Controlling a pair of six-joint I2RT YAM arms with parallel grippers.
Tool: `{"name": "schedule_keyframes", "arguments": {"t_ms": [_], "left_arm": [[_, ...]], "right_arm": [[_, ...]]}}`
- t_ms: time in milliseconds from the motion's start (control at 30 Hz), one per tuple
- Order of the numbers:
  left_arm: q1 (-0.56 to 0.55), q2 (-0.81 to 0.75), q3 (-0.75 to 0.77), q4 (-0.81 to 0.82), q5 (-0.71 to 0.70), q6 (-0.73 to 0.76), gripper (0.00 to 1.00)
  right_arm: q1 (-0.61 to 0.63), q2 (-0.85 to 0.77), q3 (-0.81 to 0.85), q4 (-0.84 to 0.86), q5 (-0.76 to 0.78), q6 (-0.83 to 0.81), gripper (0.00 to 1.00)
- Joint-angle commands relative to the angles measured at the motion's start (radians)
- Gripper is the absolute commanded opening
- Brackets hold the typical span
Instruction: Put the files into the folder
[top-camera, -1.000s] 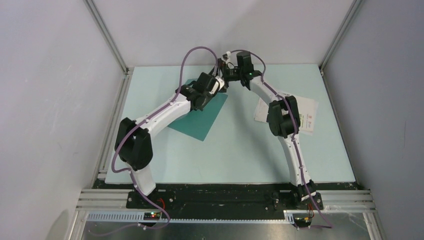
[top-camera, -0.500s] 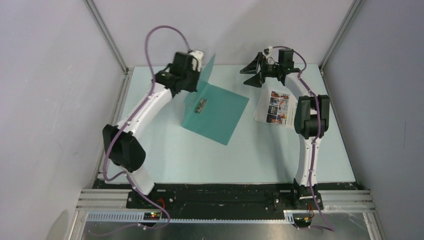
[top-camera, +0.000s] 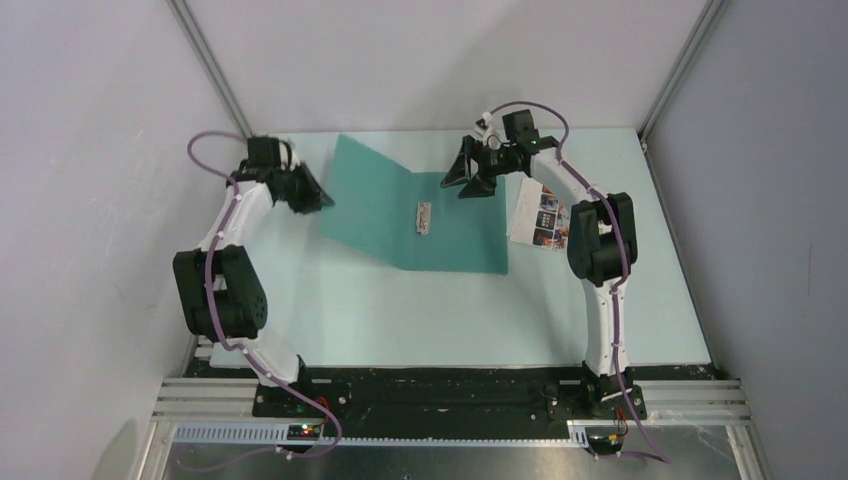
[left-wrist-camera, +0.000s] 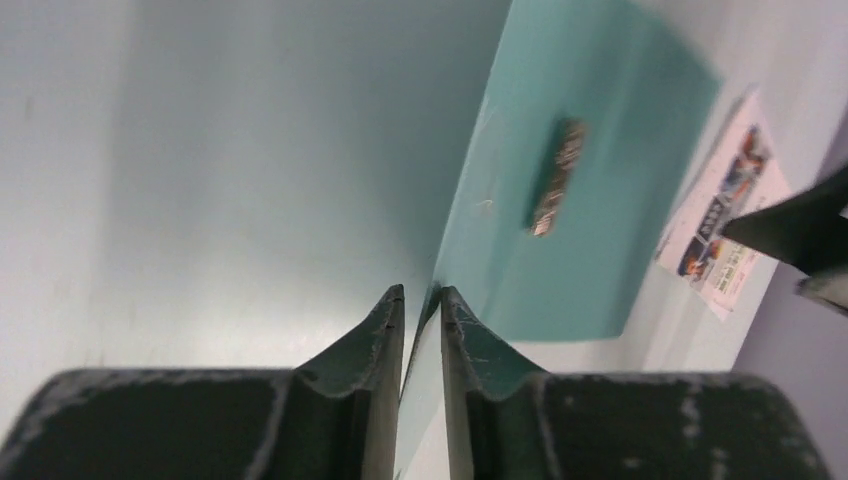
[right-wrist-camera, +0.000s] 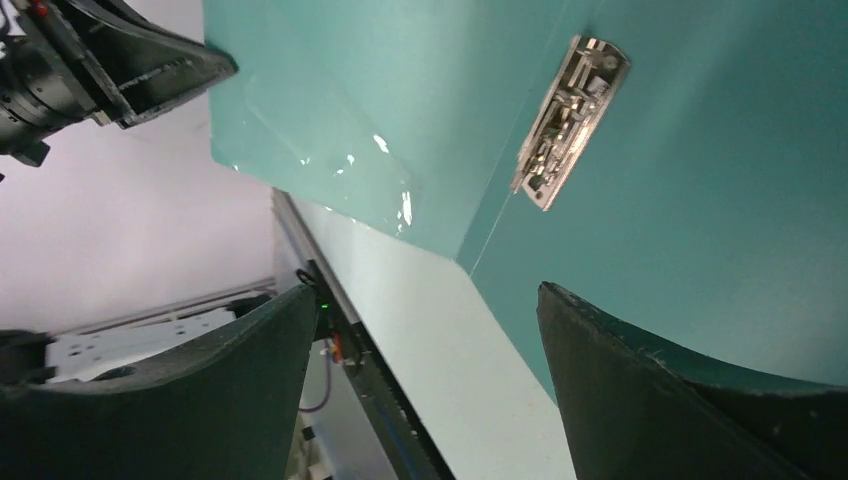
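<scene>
Pinching cover of thin teal-green folder (top-camera: 460, 245) w/ L gripper (top-camera: 312, 198), narrow. Next: white photo-brochure sheet (top-camera: 545, 215), just right of wide, empty R gripper (top-camera: 468, 180), the nearer one.

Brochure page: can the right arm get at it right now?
Probably yes. The right gripper hangs open and empty over the folder, beside the brochure page; nothing lies on it, though that arm's elbow overhangs one side.

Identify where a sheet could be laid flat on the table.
Free: the bare table strip between the folder and the arm bases. Crowded: the far half, with the left gripper, right gripper and papers around the folder.
</scene>
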Motion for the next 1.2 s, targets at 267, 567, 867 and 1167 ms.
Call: {"name": "schedule_keyframes", "arguments": {"t_ms": [267, 567, 867, 1167], "left_arm": [[0.08, -0.045, -0.283, -0.005, -0.219, 0.045, 0.6], [0.001, 0.047, -0.16, -0.005, -0.581, 0.199, 0.7], [-0.014, -0.038, -0.096, -0.005, -0.4, 0.148, 0.7], [-0.021, -0.2, -0.201, -0.002, -0.324, 0.079, 0.69]], "right_arm": [[0.066, 0.075, 0.057, -0.1, 0.205, -0.17, 0.85], [0.137, 0.084, 0.11, -0.159, 0.495, -0.264, 0.8], [0.241, 0.026, 0.153, -0.145, 0.621, -0.333, 0.62], [0.341, 0.101, 0.185, -0.143, 0.704, -0.3, 0.54]]}}
